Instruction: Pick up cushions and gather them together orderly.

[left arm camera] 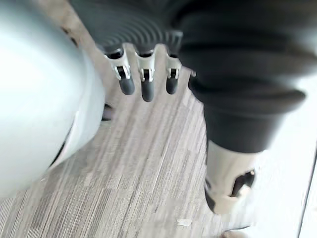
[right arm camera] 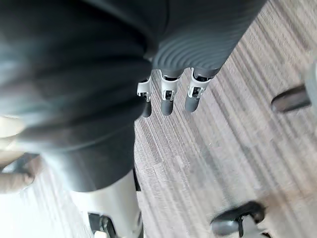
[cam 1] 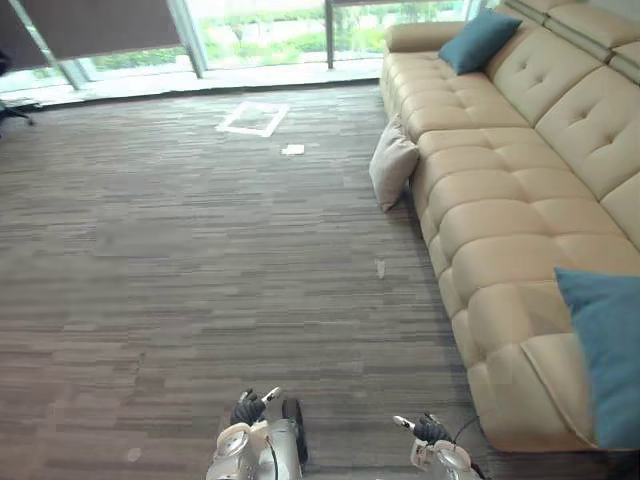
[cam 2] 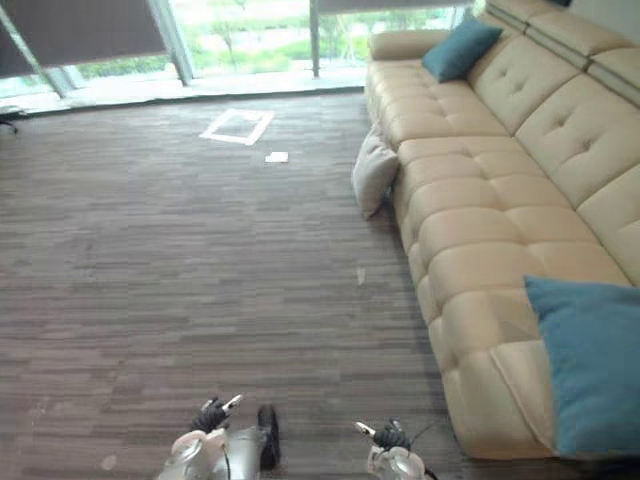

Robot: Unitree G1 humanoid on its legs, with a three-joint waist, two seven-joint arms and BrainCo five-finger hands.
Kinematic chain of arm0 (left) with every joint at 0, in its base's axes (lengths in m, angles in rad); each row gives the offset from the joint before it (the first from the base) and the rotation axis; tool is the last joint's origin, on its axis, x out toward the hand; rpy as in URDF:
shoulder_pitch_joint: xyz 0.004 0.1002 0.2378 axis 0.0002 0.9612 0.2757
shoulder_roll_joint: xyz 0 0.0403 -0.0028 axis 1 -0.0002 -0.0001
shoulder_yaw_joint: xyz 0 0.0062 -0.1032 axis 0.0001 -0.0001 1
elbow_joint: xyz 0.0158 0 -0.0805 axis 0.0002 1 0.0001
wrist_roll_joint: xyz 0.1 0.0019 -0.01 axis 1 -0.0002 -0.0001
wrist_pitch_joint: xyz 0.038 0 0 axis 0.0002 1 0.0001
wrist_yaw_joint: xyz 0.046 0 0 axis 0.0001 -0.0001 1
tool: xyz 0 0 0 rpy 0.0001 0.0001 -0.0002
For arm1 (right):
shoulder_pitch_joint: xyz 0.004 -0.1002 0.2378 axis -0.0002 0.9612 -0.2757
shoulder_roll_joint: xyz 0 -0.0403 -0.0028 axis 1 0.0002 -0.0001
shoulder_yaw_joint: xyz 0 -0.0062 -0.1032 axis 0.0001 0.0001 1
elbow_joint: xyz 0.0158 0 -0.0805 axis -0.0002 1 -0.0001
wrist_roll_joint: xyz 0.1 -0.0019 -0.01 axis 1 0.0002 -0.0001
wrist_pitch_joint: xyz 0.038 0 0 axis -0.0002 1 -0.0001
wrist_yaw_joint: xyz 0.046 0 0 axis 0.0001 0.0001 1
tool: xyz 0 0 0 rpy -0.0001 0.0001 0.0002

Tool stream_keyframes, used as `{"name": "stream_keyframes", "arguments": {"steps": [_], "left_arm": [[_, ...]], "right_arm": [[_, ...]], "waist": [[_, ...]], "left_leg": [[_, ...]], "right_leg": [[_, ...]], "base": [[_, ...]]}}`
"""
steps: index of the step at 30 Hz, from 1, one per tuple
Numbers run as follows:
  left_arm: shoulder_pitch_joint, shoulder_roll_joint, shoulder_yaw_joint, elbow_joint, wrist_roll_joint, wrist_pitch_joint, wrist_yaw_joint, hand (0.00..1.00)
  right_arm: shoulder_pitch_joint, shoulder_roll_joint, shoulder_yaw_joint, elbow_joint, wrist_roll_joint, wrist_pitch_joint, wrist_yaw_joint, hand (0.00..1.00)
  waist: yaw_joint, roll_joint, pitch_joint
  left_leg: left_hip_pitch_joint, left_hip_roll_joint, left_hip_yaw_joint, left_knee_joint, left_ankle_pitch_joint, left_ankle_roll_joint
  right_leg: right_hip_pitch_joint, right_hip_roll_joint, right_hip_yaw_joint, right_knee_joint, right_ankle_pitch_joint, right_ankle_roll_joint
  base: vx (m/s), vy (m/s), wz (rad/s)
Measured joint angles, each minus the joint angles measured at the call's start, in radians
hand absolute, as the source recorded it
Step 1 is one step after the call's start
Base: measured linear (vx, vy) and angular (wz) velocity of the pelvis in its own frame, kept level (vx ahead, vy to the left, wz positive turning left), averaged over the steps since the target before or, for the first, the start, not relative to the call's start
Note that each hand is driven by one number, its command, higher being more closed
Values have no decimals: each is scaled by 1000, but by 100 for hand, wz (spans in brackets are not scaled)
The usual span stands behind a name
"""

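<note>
No words, labels or numbers can be read on the cushions (cam 1: 480, 40), sofa (cam 1: 500, 200) or floor (cam 1: 200, 250).

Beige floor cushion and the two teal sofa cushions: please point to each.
Beige cushion (cam 1: 393, 165): left eye view, its middle.
Far teal cushion (cam 1: 480, 40): left eye view, its middle.
Near teal cushion (cam 1: 608, 350): left eye view, its visible middle.

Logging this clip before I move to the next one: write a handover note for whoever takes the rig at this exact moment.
Hands: left hand open and empty; right hand open and empty, both low over the floor.
Cushions: beige cushion on the floor, leaning against the sofa front; far teal cushion at the sofa's far end; near teal cushion at its near end.
Done: nothing gathered.
Left: pick up all three and set them together neatly.
</note>
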Motion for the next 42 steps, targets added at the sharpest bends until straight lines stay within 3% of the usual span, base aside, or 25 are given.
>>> {"name": "stream_keyframes", "arguments": {"steps": [1, 2, 5, 7, 9, 11, 12, 14, 15, 16, 17, 19, 22, 24, 26, 29, 30, 31, 33, 34, 35, 36, 39, 40, 42], "left_arm": [[-3, 4, -1, 4, 0, 0, 0, 0], [-14, 14, -2, 20, 0, 5, 1, 0], [-20, 8, -12, 51, -1, 19, 2, 0], [-19, 4, -11, 57, -1, 23, 3, 0], [-20, -11, -7, 66, 0, 28, 4, 0], [-22, -26, -3, 66, 0, 29, 3, 0], [-23, -39, 1, 73, 0, 29, 1, 0], [-12, -52, 0, 84, 1, 33, -1, 0], [-6, -51, -9, 86, 2, 37, -11, 0], [-10, -47, -5, 81, 2, 37, -9, 0], [-15, -49, 1, 81, 2, 37, -9, 0], [-17, -52, 29, 64, 1, 36, -5, 0], [-4, -39, 28, 28, 0, 34, -4, 0], [3, -28, 8, -10, -1, 24, -4, 0], [9, -22, 6, -23, -1, 16, -4, 0], [28, -18, 10, -41, -3, 8, -3, 0], [38, -7, 13, -36, -2, 6, -2, 0], [40, 0, 17, -32, -2, 6, -2, 0], [36, 25, 50, 0, -1, 6, -1, 0], [34, 28, 50, 5, -1, 7, -1, 0], [32, 31, 49, 20, -1, 9, 1, 0], [24, 30, 47, 46, -2, 16, 1, 0], [-2, 18, 36, 71, -13, 19, 3, 0], [-35, 5, 37, 76, -25, 20, 4, 0], [-54, -1, 37, 76, -28, 20, 4, 0]], "right_arm": [[1, 3, 1, 2, 0, 0, -1, 0], [-4, 1, 12, 1, -1, -2, 4, 0], [-3, -12, 12, -26, -1, -11, 5, 0], [-6, -17, 10, -39, -1, -20, 5, 0], [-14, -26, -14, -35, 1, -26, 7, 0], [-21, -30, -35, -33, 1, -27, 7, 0], [-15, -38, -52, -20, 1, -25, 7, 0], [3, -55, -58, -22, 14, -22, 8, 0], [-6, -67, -60, -23, 6, -22, 6, 0], [-23, -73, -51, -21, 0, -17, 6, 0], [-24, -74, -50, -21, 1, -17, 6, 0], [-33, -77, -42, -25, 2, -12, 3, 0], [-51, -52, 4, -14, 3, -10, 3, 0], [-59, -30, 35, -13, 4, -5, 3, 0], [-54, -21, 41, -11, 5, 1, 3, 0], [-47, -21, 29, -9, 4, 1, 1, 0], [-36, -19, 32, 9, 4, 1, 1, 0], [-31, -19, 32, 12, 4, 3, 1, 0], [-3, 1, 48, 5, 4, 3, 1, 0], [-2, 0, 53, 4, 3, 3, 1, 0], [-7, -2, 69, 2, 2, 1, 2, 0], [-9, -4, 76, -3, 2, -6, 5, 0], [-2, -8, 77, -40, 3, -16, 7, 0], [-4, -18, 69, -70, 2, -20, 8, 0], [-11, -21, 55, -78, 2, -22, 10, 0]], "waist": [[0, -6, 3], [-6, -5, 19], [-17, 15, 31], [-21, 19, 31], [-33, 19, 37], [-41, 20, 37], [-59, 21, 36], [-81, 49, 28], [-81, 83, 29], [-77, 99, 28], [-77, 104, 32], [-55, 130, 52], [-39, 118, 67], [-10, 107, 67], [-3, 96, 68], [7, 83, 56], [9, 70, 35], [9, 55, 26], [3, 4, -6], [3, 1, -5], [0, 7, 1], [0, 29, 12], [-5, 44, 12], [-11, 60, 18], [-13, 65, 25]], "left_leg": [[17, -7, 7, -1, -14, 5], [91, -29, 11, -14, -61, 13], [288, -45, 17, -101, -132, 14], [359, -53, 19, -154, -171, 6], [458, -75, 8, -204, -213, 6], [503, -92, -4, -217, -248, 14], [548, -119, -42, -235, -272, -2], [596, -110, -100, -238, -294, -14], [601, -89, -133, -207, -290, -21], [515, -74, -196, -11, -259, -71], [482, -74, -213, 65, -243, -97], [271, -22, -251, 563, -47, -213], [143, 37, -196, 768, -88, -122], [13, 91, -114, 656, -149, -72], [-41, 86, -76, 429, -171, -74], [-54, 52, -115, -6, -75, -104], [-50, 37, -108, 26, 5, -71], [-50, 30, -95, 37, -13, -59], [5, 9, 9, 72, -87, 7], [25, 6, 20, 65, -93, 18], [115, 0, 41, 26, -105, 36], [205, -1, 40, -7, -107, 39], [345, -13, 65, -88, -116, 27], [400, -14, 55, -142, -170, 32], [427, -17, 45, -172, -211, 18]], "right_leg": [[-33, 1, 17, 78, 36, 2], [-142, 6, 41, 326, 145, 19], [-319, 58, -26, 566, 91, -3], [-437, 91, -112, 519, 45, -20], [-512, 128, -240, 279, 25, -68], [-519, 159, -276, 79, 73, -87], [-519, 183, -271, -68, 141, -111], [-503, 204, -250, -44, 213, -230], [-497, 205, -263, -6, 173, -239], [-483, 195, -275, 14, 129, -252], [-467, 194, -281, 5, 124, -252], [-283, 221, -273, -136, 90, -248], [-132, 238, -229, -212, 41, -252], [-28, 223, -171, -281, -1, -240], [20, 189, -126, -314, -32, -219], [89, 127, -34, -357, -86, -165], [100, 100, 19, -346, -97, -151], [93, 87, 35, -330, -94, -146], [-14, 46, 132, -96, -25, -39], [-34, 48, 147, -38, -1, -19], [-107, 74, 177, 155, 69, 41], [-172, 103, 151, 325, 77, 56], [-342, 141, 16, 500, 33, 5], [-455, 166, -103, 500, 0, -41], [-507, 176, -163, 480, -12, -53]], "base": [[606, 412, -30], [519, 338, -20], [477, 299, -15], [418, 215, -12], [437, 127, 8], [559, 84, 35], [634, 53, 60], [570, 13, 79], [858, -44, 72], [851, -66, 45], [686, -83, 53], [665, -33, 21], [559, 19, -33], [428, 64, -65], [621, 200, -68], [666, 321, -92], [696, 415, -107], [583, 345, -91], [704, 426, -83], [758, 466, -100], [497, 311, -107], [510, 314, -124], [388, 207, -82], [365, 168, -43], [300, 120, -23]]}}
